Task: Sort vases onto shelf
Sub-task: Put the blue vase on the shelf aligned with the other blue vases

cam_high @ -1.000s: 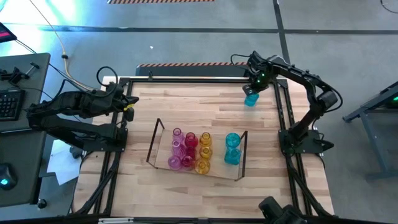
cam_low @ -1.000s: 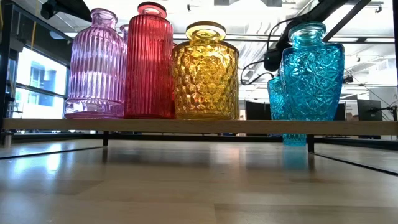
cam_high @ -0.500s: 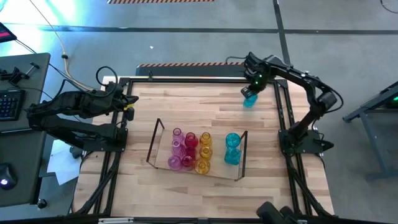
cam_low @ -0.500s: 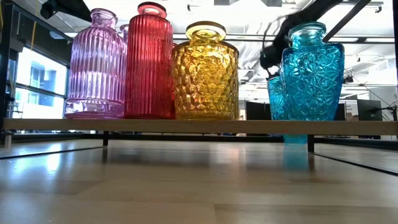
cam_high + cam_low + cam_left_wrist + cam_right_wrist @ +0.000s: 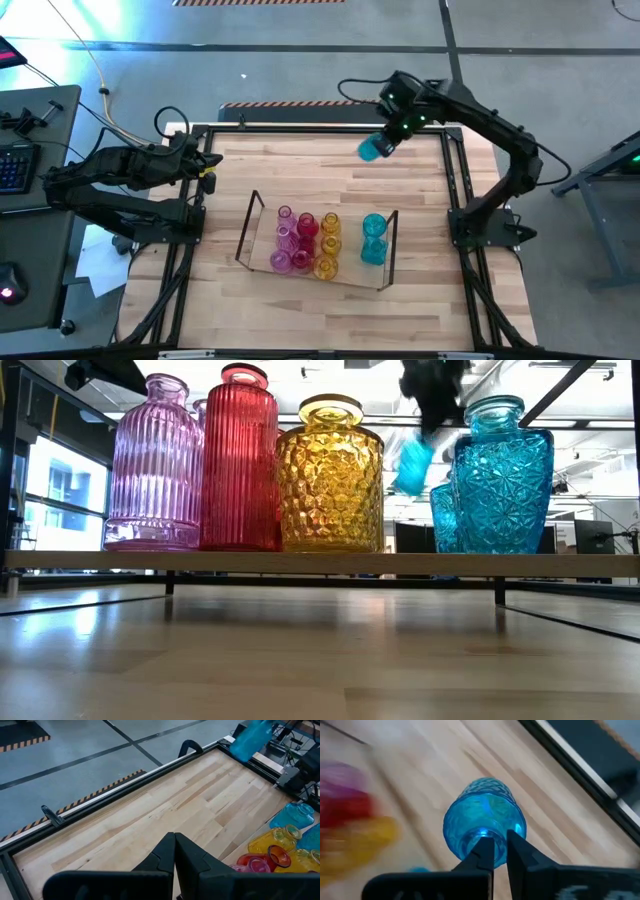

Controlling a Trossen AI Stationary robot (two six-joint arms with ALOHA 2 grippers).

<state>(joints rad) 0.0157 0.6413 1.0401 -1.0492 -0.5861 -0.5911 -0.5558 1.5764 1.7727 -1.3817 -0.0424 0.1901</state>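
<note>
My right gripper (image 5: 392, 134) is shut on a cyan glass vase (image 5: 374, 148) above the table's far right part. The low view shows that vase (image 5: 412, 465) in the air, tilted, behind the shelf. The shelf (image 5: 252, 226), a pale wooden board with dark end frames, stands mid-table. Pink (image 5: 283, 240), red (image 5: 305, 236) and yellow (image 5: 328, 246) vases stand upright on it, with cyan ones (image 5: 373, 238) at its right end. My left gripper (image 5: 207, 170) waits, shut, at the table's far left edge. My right gripper holds the cyan vase by its neck end (image 5: 481, 836), pinched between the two fingers (image 5: 483, 851); whether one finger is inside the mouth, I cannot tell. The fingers slant down from the far right. The vase is lifted clear and hangs tilted below them, base toward the table's left.
A black metal frame (image 5: 455, 190) runs around the wooden table. Bare wood (image 5: 300, 170) lies between the shelf and the far edge. The shelf's right end frame (image 5: 393, 242) stands beside the cyan vases.
My right gripper has risen and moved toward the table's left along the far edge, carrying the cyan vase. The vase stood on the table near the far right corner; it is now lifted clear and tipped from upright to slanted.
</note>
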